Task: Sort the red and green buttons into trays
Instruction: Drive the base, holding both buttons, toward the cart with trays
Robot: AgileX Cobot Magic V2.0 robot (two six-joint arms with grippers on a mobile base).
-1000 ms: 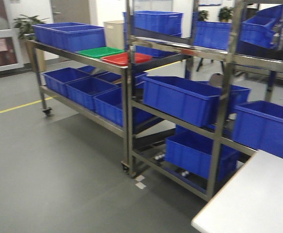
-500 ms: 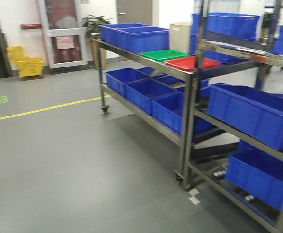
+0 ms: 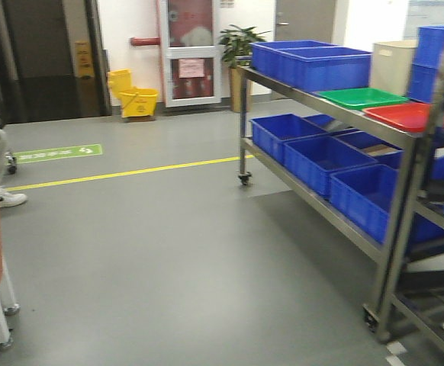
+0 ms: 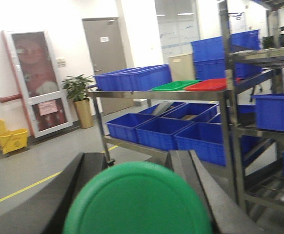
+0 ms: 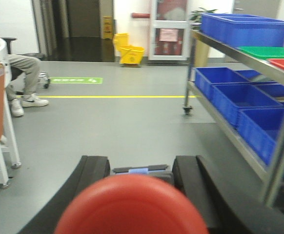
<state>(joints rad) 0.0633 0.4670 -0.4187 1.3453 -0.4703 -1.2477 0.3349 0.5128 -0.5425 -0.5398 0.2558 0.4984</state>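
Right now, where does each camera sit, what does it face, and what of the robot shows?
Front view: on the robot, facing floor and shelf cart; no robot part shows.
Left wrist: behind the left fingers flanking the green button, facing the cart.
Right wrist: behind the right fingers flanking the red button, facing floor and seated person.
Shared: all show green tray and red tray.

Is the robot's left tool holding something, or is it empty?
Holding. In the left wrist view, a green button fills the gap between the left tool's two dark fingers.
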